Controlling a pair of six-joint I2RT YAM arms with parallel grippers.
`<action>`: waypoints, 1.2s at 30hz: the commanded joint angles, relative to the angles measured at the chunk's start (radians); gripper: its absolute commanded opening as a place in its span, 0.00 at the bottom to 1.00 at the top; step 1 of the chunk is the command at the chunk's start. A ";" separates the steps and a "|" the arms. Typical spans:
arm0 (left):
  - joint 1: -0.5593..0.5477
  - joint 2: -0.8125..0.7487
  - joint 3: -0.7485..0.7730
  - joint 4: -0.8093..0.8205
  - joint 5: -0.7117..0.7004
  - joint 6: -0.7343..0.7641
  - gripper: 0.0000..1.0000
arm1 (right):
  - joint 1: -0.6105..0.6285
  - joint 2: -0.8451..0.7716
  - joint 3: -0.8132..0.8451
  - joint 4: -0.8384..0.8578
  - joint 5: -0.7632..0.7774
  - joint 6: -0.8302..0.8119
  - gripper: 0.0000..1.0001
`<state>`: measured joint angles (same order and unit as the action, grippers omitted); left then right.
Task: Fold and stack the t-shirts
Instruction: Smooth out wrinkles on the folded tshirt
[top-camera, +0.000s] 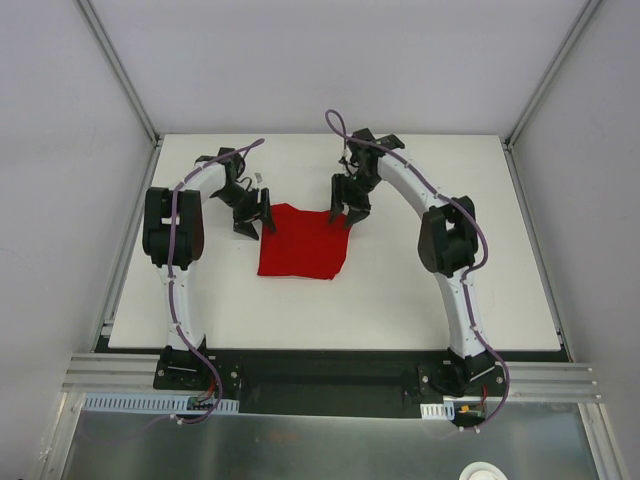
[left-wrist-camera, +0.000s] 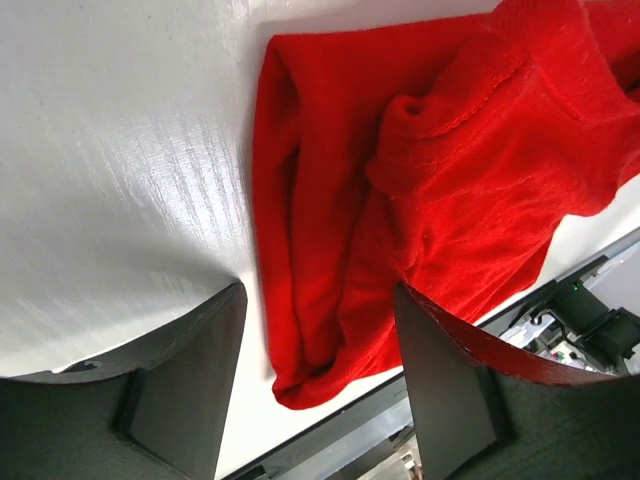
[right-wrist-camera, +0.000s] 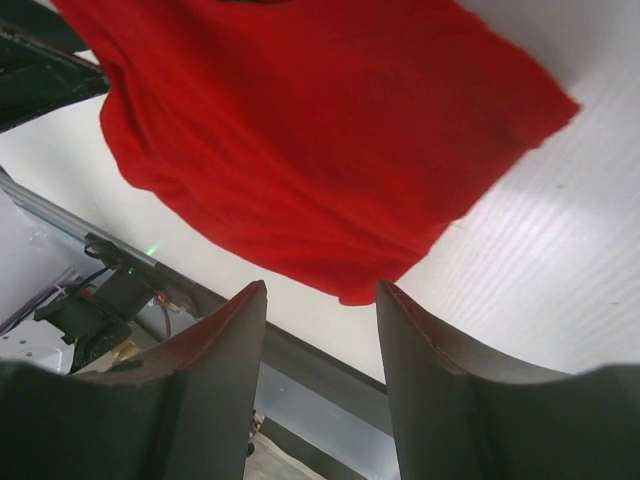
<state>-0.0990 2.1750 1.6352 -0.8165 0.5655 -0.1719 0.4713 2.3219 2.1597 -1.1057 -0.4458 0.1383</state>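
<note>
**Red t-shirt lying folded between two open grippers**

The t-shirt (top-camera: 302, 242) is seen lying on the white table (top-camera: 420, 300) as a roughly square folded bundle, a little toward 9 o'clock from the table's middle in the top view. The left gripper (top-camera: 254, 216) is placed at the bundle's 10 o'clock corner and the right gripper (top-camera: 347, 212) at its 1 o'clock corner. In the left wrist view the fingers (left-wrist-camera: 185, 370) are held well apart, and a rolled, bunched edge of the cloth is seen in the gap between them without being pinched. In the right wrist view the jaws are likewise parted and nothing is held; the shirt is spread flat beyond the fingertips, at 12 o'clock.
</note>
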 joint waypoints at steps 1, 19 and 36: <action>-0.007 0.017 0.022 0.002 0.043 0.002 0.61 | 0.035 -0.006 0.051 0.007 -0.060 0.023 0.51; 0.059 -0.040 -0.023 -0.009 0.069 0.041 0.62 | 0.052 0.033 0.072 0.010 -0.096 0.035 0.49; 0.016 -0.089 0.135 -0.061 0.099 0.008 0.01 | 0.059 0.030 0.065 0.006 -0.088 0.027 0.08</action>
<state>-0.0532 2.1792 1.6909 -0.8406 0.6514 -0.1699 0.5247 2.3672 2.1937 -1.0870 -0.5282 0.1661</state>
